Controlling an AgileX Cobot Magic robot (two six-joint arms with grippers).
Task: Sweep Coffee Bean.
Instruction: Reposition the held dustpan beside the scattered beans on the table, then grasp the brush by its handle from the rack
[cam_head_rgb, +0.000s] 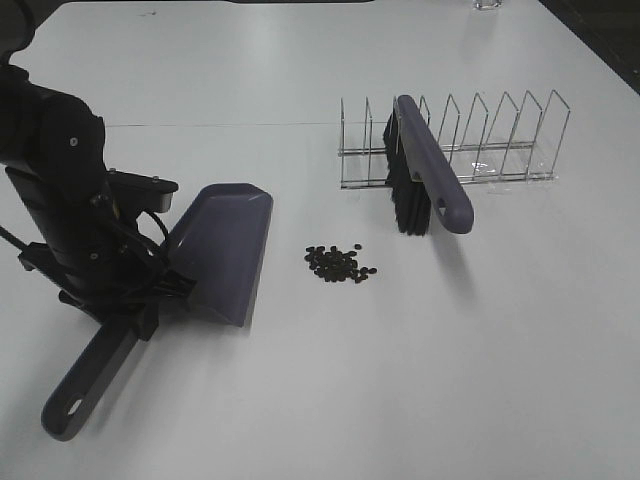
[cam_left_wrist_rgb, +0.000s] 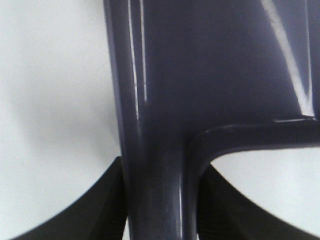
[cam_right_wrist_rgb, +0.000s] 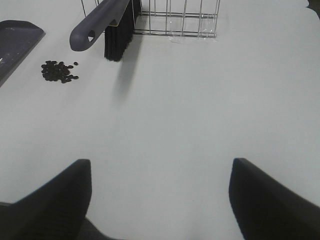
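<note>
Just beside the coffee bean cluster (cam_head_rgb: 340, 264), holding the slate-purple dustpan (cam_head_rgb: 225, 250) down on the white table (cam_head_rgb: 450, 380), open lip facing the beans but standing a little apart from them. Pinching the neck of the pan, where the long handle (cam_head_rgb: 88, 388) joins the scoop, with the left gripper (cam_left_wrist_rgb: 161, 207), fingers (cam_left_wrist_rgb: 95, 215) pressed against both sides of it. Leaving the beans loose and unswept on the bare table, a tight little scatter of dark ovals, with none showing inside the scoop.

On the far side of the beans from the pan, resting the hand brush (cam_head_rgb: 425, 175) in the clear wire rack (cam_head_rgb: 500, 135), bristles down by the table, handle end jutting out toward the beans, gripped by nothing. Hovering the right gripper (cam_right_wrist_rgb: 160, 200) well apart from the beans, on the brush's side of them, spread wide and empty over bare table; not showing in the high view.

Judging the job as barely started: pan gripped and set in place, sweeping not yet begun. Remaining, by the look of it: taking the brush out of the rack, pushing the beans across into the scoop, and gathering any strays.
</note>
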